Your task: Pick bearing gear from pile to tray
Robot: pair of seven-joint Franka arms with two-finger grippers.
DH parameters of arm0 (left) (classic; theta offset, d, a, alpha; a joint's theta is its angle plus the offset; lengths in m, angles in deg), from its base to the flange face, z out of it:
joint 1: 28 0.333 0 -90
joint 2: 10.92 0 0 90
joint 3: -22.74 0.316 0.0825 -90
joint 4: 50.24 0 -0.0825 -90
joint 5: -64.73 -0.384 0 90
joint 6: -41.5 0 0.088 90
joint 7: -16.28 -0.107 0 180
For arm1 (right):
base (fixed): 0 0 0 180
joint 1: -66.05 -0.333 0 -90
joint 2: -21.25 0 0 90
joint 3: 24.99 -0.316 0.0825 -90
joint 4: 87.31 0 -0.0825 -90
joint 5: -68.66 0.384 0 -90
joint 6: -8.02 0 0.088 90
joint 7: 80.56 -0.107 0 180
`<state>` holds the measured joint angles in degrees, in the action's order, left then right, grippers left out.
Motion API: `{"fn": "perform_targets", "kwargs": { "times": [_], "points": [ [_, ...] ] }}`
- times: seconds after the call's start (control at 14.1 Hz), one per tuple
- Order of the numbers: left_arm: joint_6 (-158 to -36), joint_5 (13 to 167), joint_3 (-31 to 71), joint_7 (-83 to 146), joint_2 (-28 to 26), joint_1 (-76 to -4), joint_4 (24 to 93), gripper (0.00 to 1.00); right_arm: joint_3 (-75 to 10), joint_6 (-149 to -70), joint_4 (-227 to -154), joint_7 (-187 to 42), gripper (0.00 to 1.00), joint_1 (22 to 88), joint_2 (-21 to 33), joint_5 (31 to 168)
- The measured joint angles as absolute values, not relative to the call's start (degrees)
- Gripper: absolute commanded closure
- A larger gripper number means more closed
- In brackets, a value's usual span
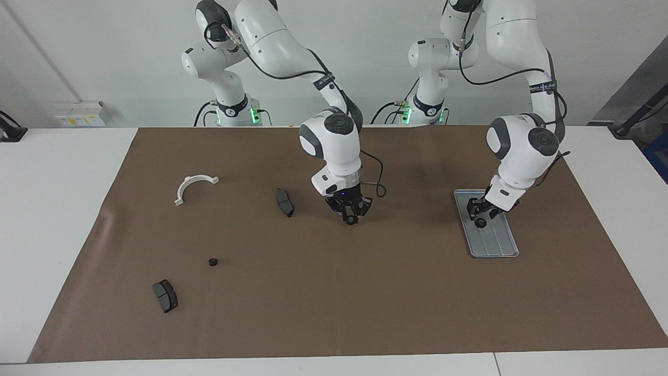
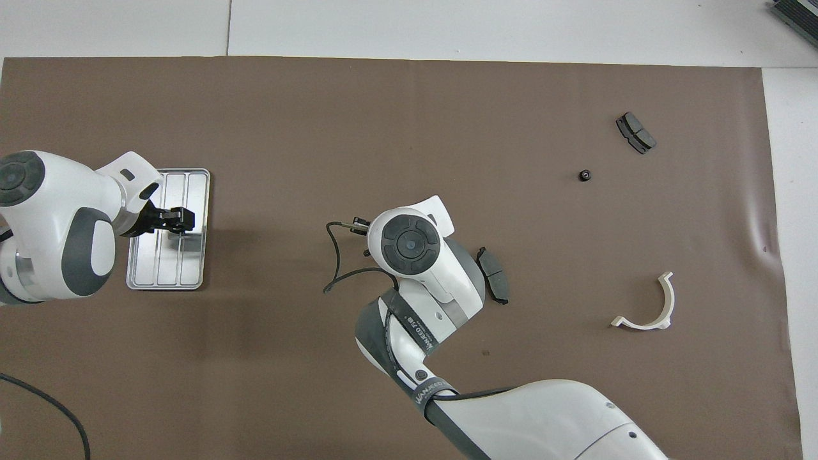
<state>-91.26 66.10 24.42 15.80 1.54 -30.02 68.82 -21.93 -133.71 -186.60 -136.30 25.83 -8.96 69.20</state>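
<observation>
Facing and overhead views of the two arms at the counter (image 1: 62, 209), which carries a brown mat (image 1: 334, 292). The left claw (image 1: 479, 213) hangs low over the flat silver-grey grooved metal tray (image 1: 496, 249) at the left arm's end of the mat, with a small black round ring (image 1: 480, 223) at its fingertips, just above or on the tray floor. The fingers are opening and have parted from the ring.

The right claw (image 1: 350, 216) hovers over bare mat near the middle, its fingertips held apart, most likely by something between them. A dark grey brake-pad-shaped piece (image 1: 285, 202) lies just beside it, toward the right arm's end.

The rest of the pile is scattered at the right arm's end: a second small black ring (image 1: 212, 261), a second dark grey pad piece (image 1: 165, 295) farther from the robots, and a white half-ring bracket (image 1: 194, 187) nearer to them.

Risks, as judged from this arrangement: a round ring let go on grooved metal may roll along a groove, or tip over the raised rim if it is dropped from height. A finger lifting away may catch the ring and drag it out. The right claw, reaching for the remaining ring, may take a pad piece instead.
</observation>
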Motion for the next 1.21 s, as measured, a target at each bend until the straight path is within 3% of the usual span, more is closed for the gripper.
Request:
{"fn": "perform_targets", "kwargs": {
  "times": [0.43,0.78,1.21],
  "points": [
    [-90.96,67.28,23.52,26.1,1.54,-36.85,63.99,0.0,-20.63,-132.54,-186.56,-136.3,0.0,27.03,-7.42,67.05],
    [-93.59,67.3,23.36,39.68,1.9,-49.92,62.63,0.04,-20.21,-122.23,-186.69,-120.24,0.0,40.37,1.55,66.51],
    [-93.83,67.3,23.57,44.79,8.29,-60.44,55.31,0.1,-20.22,-120.53,-188.26,-85.27,0.0,54.72,1.44,66.62]
  ]
}}
